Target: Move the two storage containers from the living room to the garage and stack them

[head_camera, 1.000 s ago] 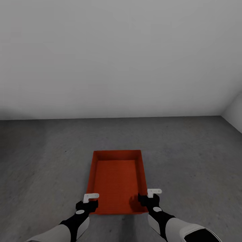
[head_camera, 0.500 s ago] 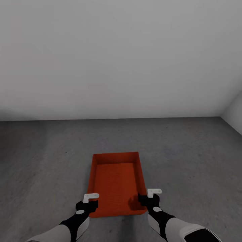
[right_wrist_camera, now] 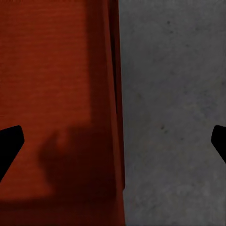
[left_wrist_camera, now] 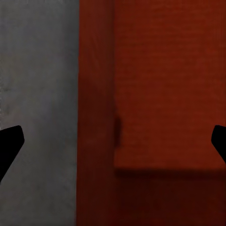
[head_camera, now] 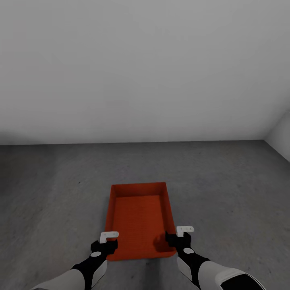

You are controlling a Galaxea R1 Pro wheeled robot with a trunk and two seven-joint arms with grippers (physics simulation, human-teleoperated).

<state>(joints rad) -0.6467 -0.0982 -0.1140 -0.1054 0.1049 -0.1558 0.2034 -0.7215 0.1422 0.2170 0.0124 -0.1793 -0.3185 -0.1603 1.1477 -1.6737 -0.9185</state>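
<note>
Orange-red, thin-walled open storage container (head_camera: 139,220), lower centre on dark grey concrete floor (head_camera: 225,189), settled since a second ago; left hand (head_camera: 109,241) and right hand (head_camera: 179,238) spread wide, released: first placed.

No text, label, brand, number or sign can be read anywhere; every surface is plain.

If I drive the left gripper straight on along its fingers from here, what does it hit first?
Most likely the left side wall of the storage container: in the left wrist view the open left gripper straddles that wall, grey floor on one side, the bin's inside on the other. Depth is unclear.
</note>
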